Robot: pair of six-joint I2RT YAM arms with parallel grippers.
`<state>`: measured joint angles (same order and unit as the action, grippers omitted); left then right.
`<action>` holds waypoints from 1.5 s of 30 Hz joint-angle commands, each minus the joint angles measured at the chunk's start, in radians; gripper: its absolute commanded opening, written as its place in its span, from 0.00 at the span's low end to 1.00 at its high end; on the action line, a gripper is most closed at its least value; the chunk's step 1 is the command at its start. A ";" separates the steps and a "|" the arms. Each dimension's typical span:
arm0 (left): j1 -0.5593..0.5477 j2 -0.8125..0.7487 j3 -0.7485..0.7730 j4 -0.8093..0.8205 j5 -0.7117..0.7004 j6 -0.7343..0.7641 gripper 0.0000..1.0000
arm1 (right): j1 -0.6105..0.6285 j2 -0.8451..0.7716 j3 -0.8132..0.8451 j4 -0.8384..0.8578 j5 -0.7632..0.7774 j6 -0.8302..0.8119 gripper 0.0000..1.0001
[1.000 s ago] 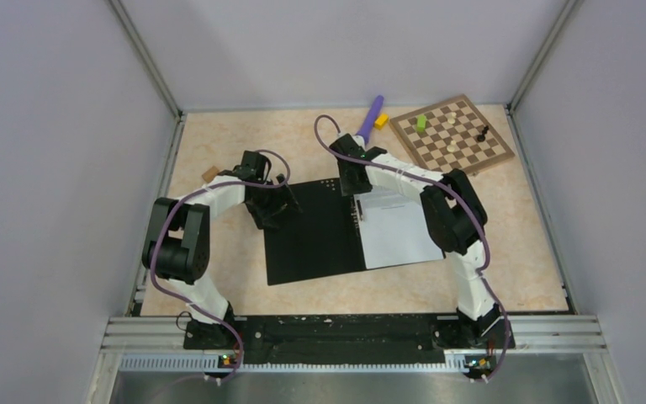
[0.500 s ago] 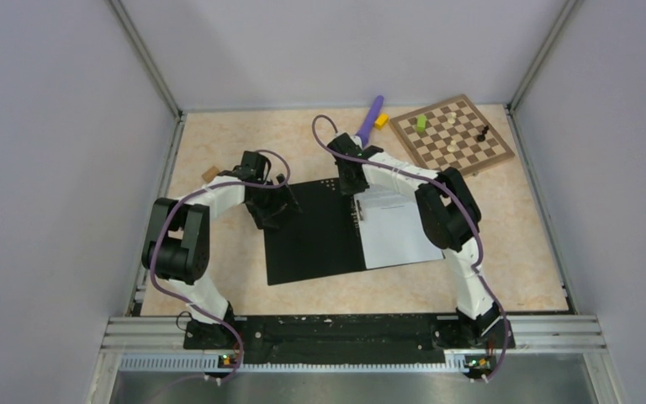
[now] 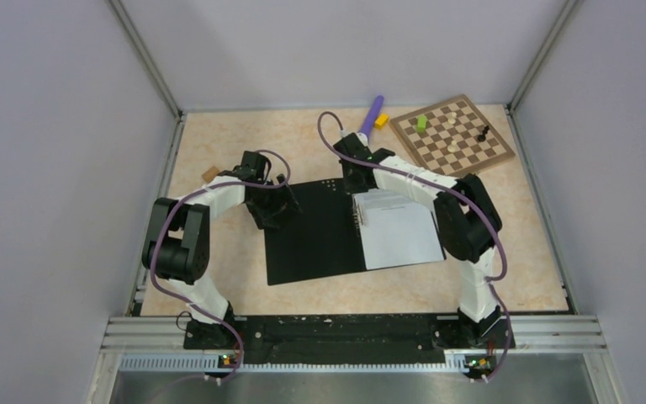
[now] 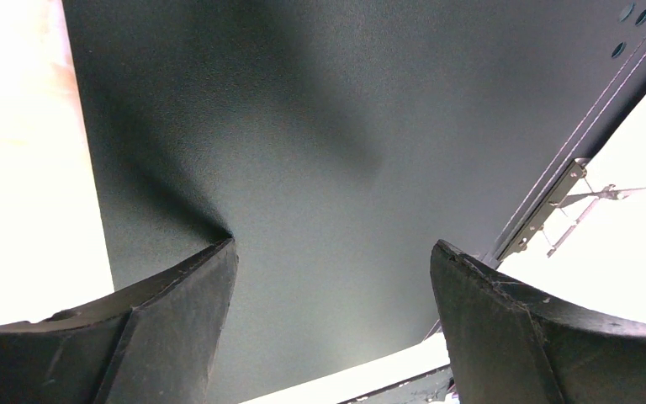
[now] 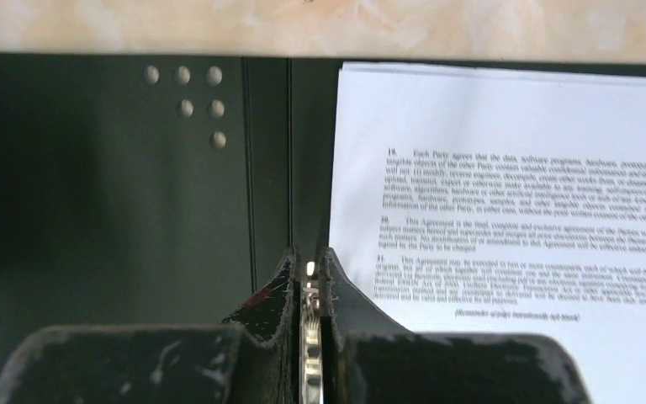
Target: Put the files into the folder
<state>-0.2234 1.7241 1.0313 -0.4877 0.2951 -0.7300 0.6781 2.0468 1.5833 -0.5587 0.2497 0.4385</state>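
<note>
The folder (image 3: pixel 315 231) lies open on the table with its black inner faces up. The files (image 3: pixel 399 231), white printed sheets, lie on its right half. My left gripper (image 3: pixel 279 209) is open and empty, low over the left inner face (image 4: pixel 303 126) near its left edge. My right gripper (image 3: pixel 356 185) is at the top of the spine, shut on the folder's metal clip (image 5: pixel 309 337), which shows as a thin silver strip between the fingers. The sheets (image 5: pixel 513 194) lie just right of those fingers. The clip's metal parts (image 4: pixel 555 210) also show in the left wrist view.
A brown chessboard (image 3: pixel 452 135) with a few pieces and a green block (image 3: pixel 421 123) sits at the back right. A purple object (image 3: pixel 372 116) and a yellow block (image 3: pixel 381 120) lie behind the folder. A small brown block (image 3: pixel 210 173) lies behind my left forearm.
My right arm's elbow has swung to the right and its wrist has shifted slightly, so more of the sheets shows. The left arm has not moved.
</note>
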 commanded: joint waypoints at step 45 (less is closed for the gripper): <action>-0.017 0.081 -0.034 0.011 -0.034 0.009 0.90 | 0.146 -0.350 -0.370 0.032 0.031 0.070 0.00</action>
<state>-0.2234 1.7306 1.0416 -0.4984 0.2935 -0.7311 0.8085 1.7523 1.2419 -0.5110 0.2794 0.4911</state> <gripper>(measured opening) 0.902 0.003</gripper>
